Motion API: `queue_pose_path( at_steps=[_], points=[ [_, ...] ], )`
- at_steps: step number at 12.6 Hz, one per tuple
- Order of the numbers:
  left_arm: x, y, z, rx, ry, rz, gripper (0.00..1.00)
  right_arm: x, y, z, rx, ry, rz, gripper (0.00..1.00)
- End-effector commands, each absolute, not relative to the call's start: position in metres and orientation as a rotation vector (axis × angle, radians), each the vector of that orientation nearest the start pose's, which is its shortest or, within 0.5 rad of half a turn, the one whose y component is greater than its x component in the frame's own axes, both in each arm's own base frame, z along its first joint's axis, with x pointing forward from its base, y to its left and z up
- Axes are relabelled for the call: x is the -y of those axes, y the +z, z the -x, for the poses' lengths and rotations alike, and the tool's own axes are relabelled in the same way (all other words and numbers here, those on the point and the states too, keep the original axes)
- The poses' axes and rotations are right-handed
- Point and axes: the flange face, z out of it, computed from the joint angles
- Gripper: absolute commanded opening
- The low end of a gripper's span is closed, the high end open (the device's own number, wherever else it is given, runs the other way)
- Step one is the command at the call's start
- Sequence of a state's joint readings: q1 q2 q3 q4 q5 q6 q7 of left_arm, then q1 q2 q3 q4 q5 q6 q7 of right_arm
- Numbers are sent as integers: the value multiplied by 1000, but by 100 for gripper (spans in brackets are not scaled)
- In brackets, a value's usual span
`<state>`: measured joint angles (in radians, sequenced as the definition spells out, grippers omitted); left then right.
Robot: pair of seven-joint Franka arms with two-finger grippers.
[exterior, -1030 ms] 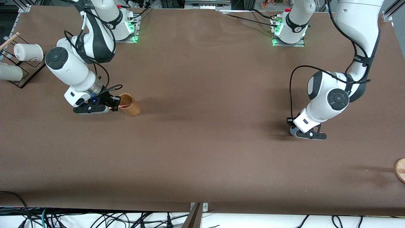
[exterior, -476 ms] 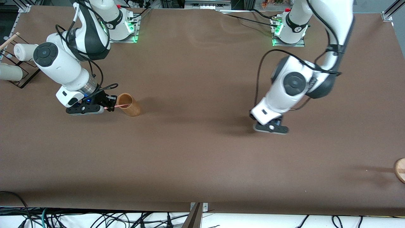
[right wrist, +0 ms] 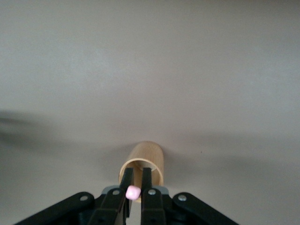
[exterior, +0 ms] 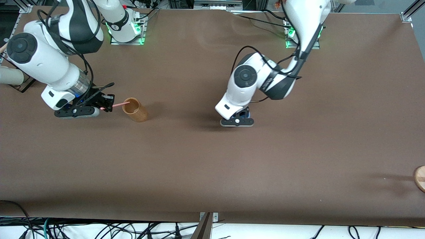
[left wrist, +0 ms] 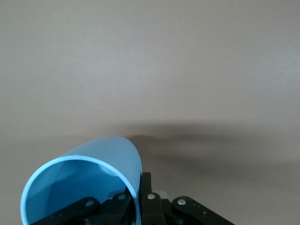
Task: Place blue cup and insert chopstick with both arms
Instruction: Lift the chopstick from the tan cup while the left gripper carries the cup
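My right gripper (exterior: 105,103) is shut on the pink chopstick (exterior: 118,105), just beside the tan-brown cylindrical holder (exterior: 135,110) toward the right arm's end of the table. The stick's free tip reaches the holder's open mouth. In the right wrist view the stick's end (right wrist: 133,192) sits pinched between the fingers (right wrist: 146,181), with the holder (right wrist: 144,161) straight ahead. My left gripper (exterior: 237,120) is low over the table's middle and shut on the blue cup (left wrist: 84,180), gripping its rim. Only a sliver of the cup (exterior: 244,114) shows in the front view.
A white cup (exterior: 10,76) on a black rack sits at the right arm's end of the table. A round wooden disc (exterior: 420,178) lies at the table's edge at the left arm's end, nearer the front camera.
The left arm has swung from its own end to the table's middle, carrying the cup. The right gripper has drawn back from the holder with the chopstick.
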<state>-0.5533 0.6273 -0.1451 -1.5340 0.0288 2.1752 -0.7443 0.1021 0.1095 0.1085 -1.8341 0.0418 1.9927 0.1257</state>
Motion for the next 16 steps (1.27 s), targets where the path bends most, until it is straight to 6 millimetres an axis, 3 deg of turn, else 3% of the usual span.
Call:
queue_pose_path(
  at_steps=[1, 4, 6, 10, 11, 13, 14, 16],
  points=[
    [462, 275, -557, 173, 48, 3180, 0, -124, 500, -591, 114, -43, 3078, 9],
    [461, 257, -557, 233, 69, 3162, 0, -125, 508, -597, 119, -41, 3078, 9],
    [460, 256, -557, 246, 71, 3160, 17, -127, 510, -598, 119, -38, 3078, 10],
    [459, 258, -560, 262, 71, 3165, 22, -137, 513, -596, 133, -40, 3069, 10],
    [458, 263, -562, 291, 65, 3169, 38, -138, 514, -596, 132, -44, 3067, 10],
    [458, 286, -565, 373, 38, 3183, 86, -149, 520, -598, 129, -62, 3061, 10],
    [461, 301, -568, 382, 13, 3199, 100, -156, 526, -598, 110, -77, 3056, 10],
    [454, 332, -569, 438, 82, 3215, 100, -186, 531, -594, 66, -87, 3051, 10]
  ],
)
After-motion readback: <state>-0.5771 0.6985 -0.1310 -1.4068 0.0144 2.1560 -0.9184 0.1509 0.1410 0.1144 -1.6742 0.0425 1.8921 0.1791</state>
